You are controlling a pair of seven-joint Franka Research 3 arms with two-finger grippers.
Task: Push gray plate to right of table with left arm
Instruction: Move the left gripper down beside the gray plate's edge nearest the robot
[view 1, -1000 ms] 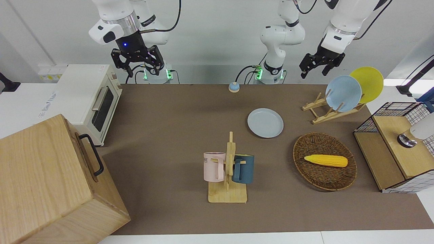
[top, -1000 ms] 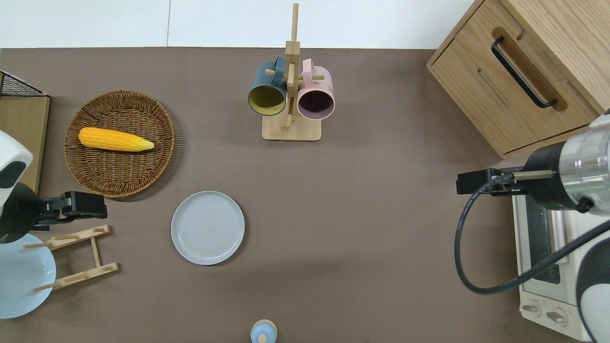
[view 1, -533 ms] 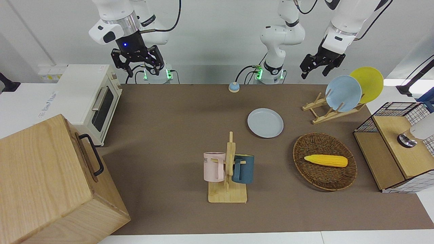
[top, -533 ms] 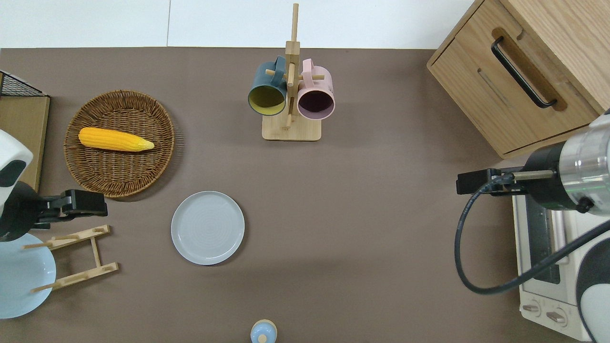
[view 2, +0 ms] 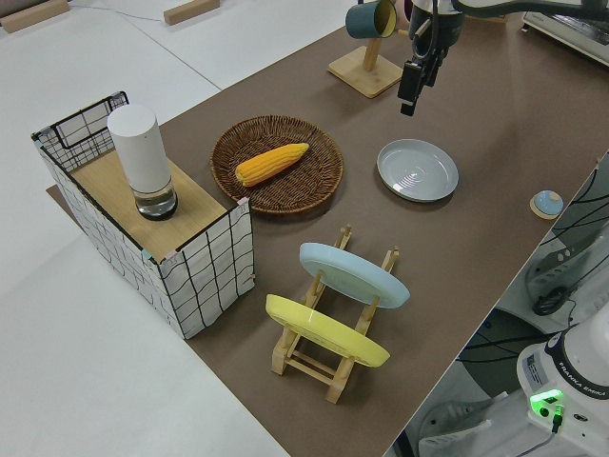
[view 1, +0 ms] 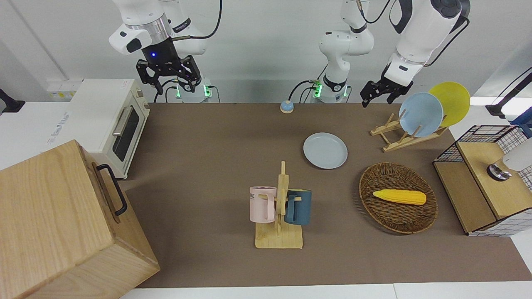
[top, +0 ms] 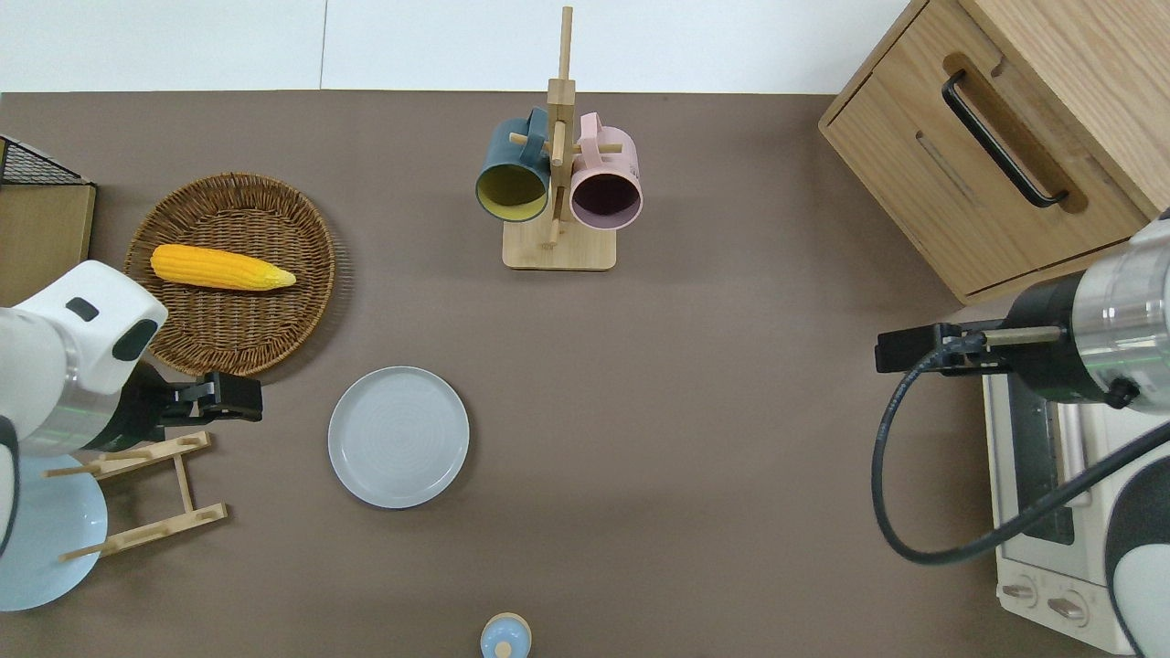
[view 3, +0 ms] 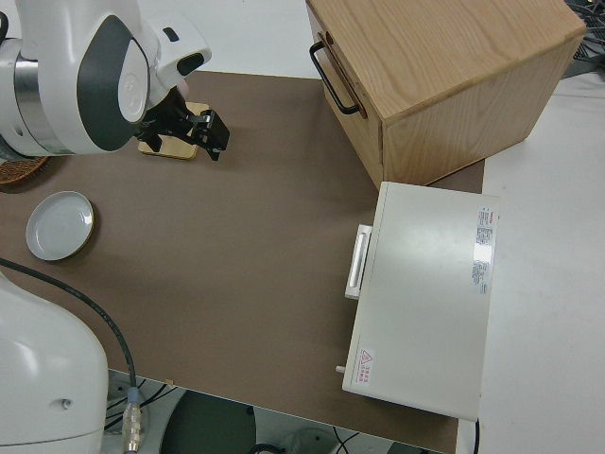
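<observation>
From my seat the gray plate (top: 398, 437) lies flat on the table (top: 695, 439), nothing touching it, nearer to the robots than the wicker basket (top: 233, 274) with the corn cob (top: 221, 268) in it, and beside the wooden plate rack (top: 146, 493) holding the sky-blue plate (view 1: 421, 114) and yellow plate (view 1: 451, 103). My left gripper (top: 239, 401) is up in the air over bare table between rack, basket and plate, empty; can't tell how far its fingers are spread. The mug stand (top: 558, 174) sits farther out. Right arm is parked, fingers spread wide around nothing.
</observation>
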